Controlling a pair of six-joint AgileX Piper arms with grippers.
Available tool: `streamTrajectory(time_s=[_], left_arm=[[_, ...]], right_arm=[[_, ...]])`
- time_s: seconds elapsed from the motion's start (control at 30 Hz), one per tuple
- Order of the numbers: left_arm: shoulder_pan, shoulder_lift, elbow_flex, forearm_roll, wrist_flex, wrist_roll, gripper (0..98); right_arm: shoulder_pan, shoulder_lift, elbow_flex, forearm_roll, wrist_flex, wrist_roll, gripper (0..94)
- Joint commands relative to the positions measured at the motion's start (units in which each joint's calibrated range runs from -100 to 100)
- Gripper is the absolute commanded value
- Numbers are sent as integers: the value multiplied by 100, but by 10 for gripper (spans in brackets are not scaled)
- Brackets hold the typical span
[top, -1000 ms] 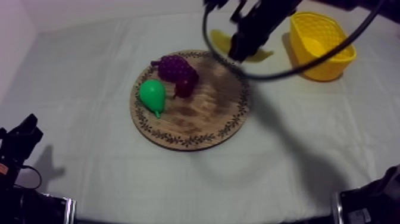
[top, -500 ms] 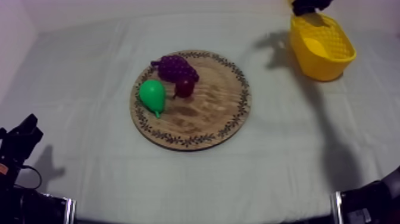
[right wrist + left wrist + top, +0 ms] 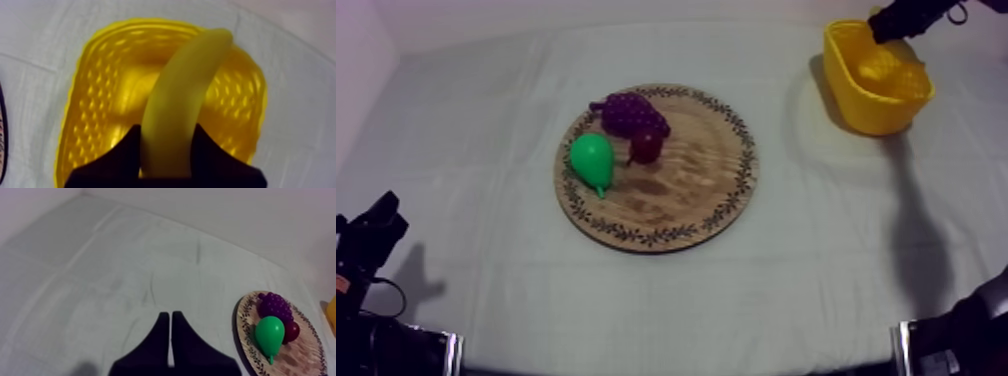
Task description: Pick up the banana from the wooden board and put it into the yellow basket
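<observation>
In the right wrist view the yellow banana [image 3: 185, 95] sits between my right gripper's [image 3: 166, 134] black fingers, which are shut on it. It hangs directly over the open yellow basket [image 3: 95, 105]. From above, the basket [image 3: 866, 100] stands at the table's far right, with my right gripper [image 3: 898, 20] over its back rim. The round wooden board [image 3: 701, 190] lies mid-table. My left gripper [image 3: 378, 218] rests low at the left, far from the board; its fingers [image 3: 161, 338] lie together as a narrow wedge.
On the board's left half lie a green pear [image 3: 593, 160], a purple bunch of grapes [image 3: 631, 112] and a small red fruit [image 3: 646, 147]. Beyond the left gripper, the pear [image 3: 270, 333] and grapes [image 3: 274, 304] sit on the board [image 3: 302, 360].
My right arm has carried the banana from beside the board's far rim rightward to above the basket. The left arm and the fruit on the board have not moved.
</observation>
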Motion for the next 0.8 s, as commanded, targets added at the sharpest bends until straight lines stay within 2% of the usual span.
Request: streamTrajectory(time_s=[0.0,0.2,0.33,0.43,0.5,0.67,0.77], left_arm=[[-3,-3,3,-1,2,-1,1],[-3,-3,3,-1,2,-1,1],[-3,-3,3,-1,2,-1,1],[-3,-3,3,-1,2,-1,1],[-3,-3,3,-1,2,-1,1],[-3,-3,3,-1,2,-1,1],[-3,-3,3,-1,2,-2,1]], right_arm=[[8,77,107,12,-51,-27,288],[-7,197,478,62,-469,-149,357],[-75,216,505,218,-643,-402,421],[-112,151,594,334,-905,-604,426],[-133,32,744,386,-1105,-689,391],[-217,-543,1376,570,-1617,-973,163],[-206,-1050,1836,620,-1830,-1146,69]])
